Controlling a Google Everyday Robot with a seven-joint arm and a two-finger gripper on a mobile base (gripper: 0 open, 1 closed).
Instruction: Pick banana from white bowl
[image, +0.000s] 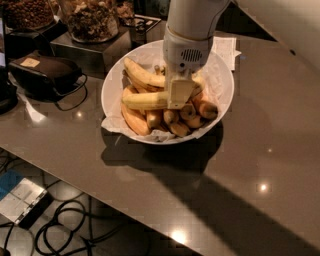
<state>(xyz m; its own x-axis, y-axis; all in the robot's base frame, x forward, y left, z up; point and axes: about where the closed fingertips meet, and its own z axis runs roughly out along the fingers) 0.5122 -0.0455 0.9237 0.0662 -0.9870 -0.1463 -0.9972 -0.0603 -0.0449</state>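
Dark glossy tabletop (240, 150): a black case (45, 72) sits at its left edge, then the white bowl (224, 87) toward the far edge. The banana (145, 100) lies on top of the pile in the bowl, long axis left-to-right. The jaws hang down inside the bowl over its right end; they are shut.

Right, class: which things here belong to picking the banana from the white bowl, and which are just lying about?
Job: banana; white bowl; gripper, down in the bowl at the banana.
Lying about: short bunched bananas; slimmer curved banana; glass jar; dark pouch; paper sheet; floor cables.
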